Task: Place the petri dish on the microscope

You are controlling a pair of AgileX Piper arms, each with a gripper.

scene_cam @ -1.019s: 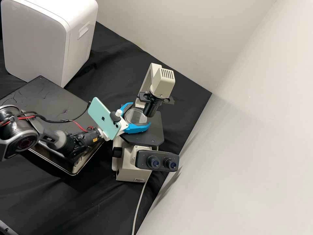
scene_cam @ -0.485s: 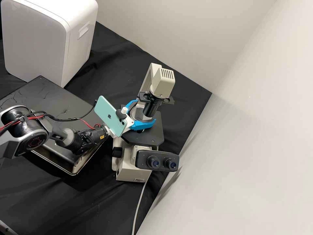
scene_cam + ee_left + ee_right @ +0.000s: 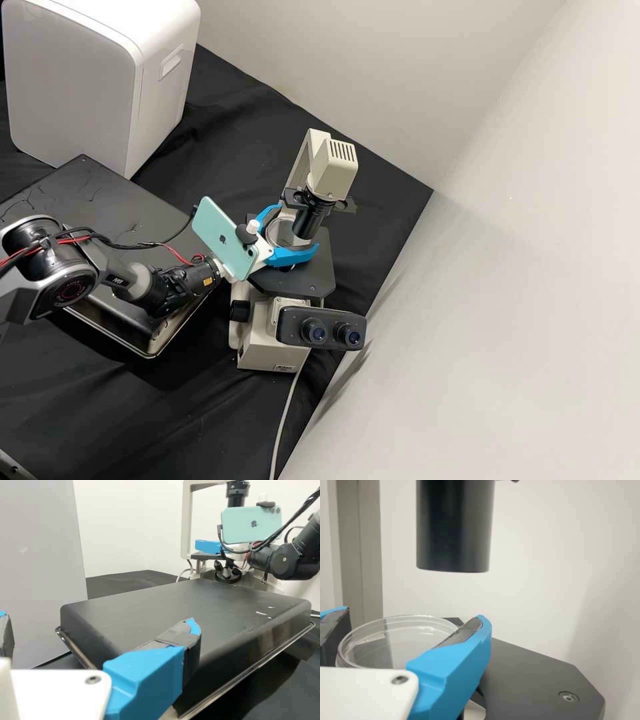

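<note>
Your right claw [image 3: 285, 235] is clamping the petri dish [image 3: 390, 640], holding it over the microscope stage [image 3: 530, 675], directly beneath its black lens barrel [image 3: 454, 525]. Your left claw [image 3: 97, 630] is hanging with fingers [image 3: 150, 675] apart, well away from the microscope [image 3: 263, 333].

The petri dish [image 3: 395, 640] is seen as clear and colourless. The microscope [image 3: 259, 347] is finished in cream, with a black stage [image 3: 307, 273] and black eyepieces [image 3: 323, 330]. The jaws are coloured bright blue and lined with dark pads. The phone [image 3: 223, 237] is tinted mint green, the arm [image 3: 157, 290] dark grey, its wires [image 3: 165, 257] red and black. The counter [image 3: 233, 133] is covered in black. The box [image 3: 93, 73] is white.
</note>
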